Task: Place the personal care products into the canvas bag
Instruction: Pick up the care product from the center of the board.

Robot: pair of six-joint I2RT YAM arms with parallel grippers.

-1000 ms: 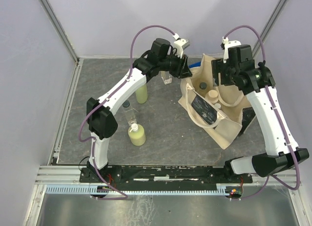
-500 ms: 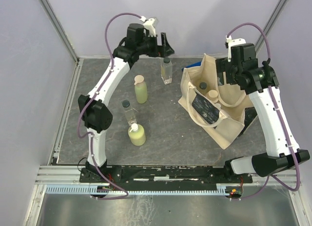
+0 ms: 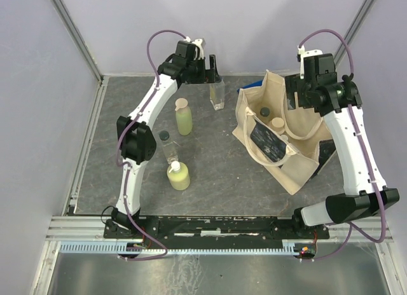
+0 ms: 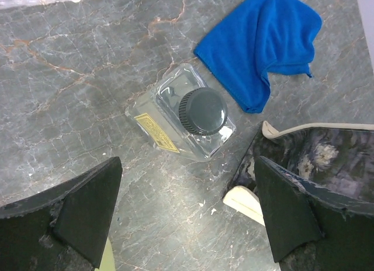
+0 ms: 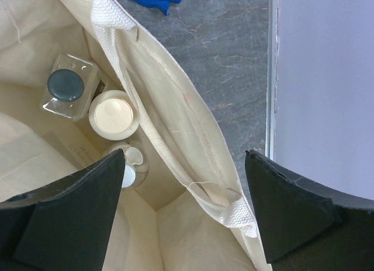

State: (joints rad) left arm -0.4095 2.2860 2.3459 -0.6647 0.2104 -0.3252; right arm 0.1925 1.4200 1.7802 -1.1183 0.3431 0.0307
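Left gripper (image 4: 186,163), spread wide and empty, hovers with the clear black-capped bottle (image 4: 201,111) at twelve o'clock; it should next descend and pinch it.

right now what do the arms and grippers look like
Both the left arm and right arm have white shells with black joints, and a purple cable loops off each wrist. The left gripper and right gripper have broad matte black wedge fingers, the left pair's edges scuffed pale.
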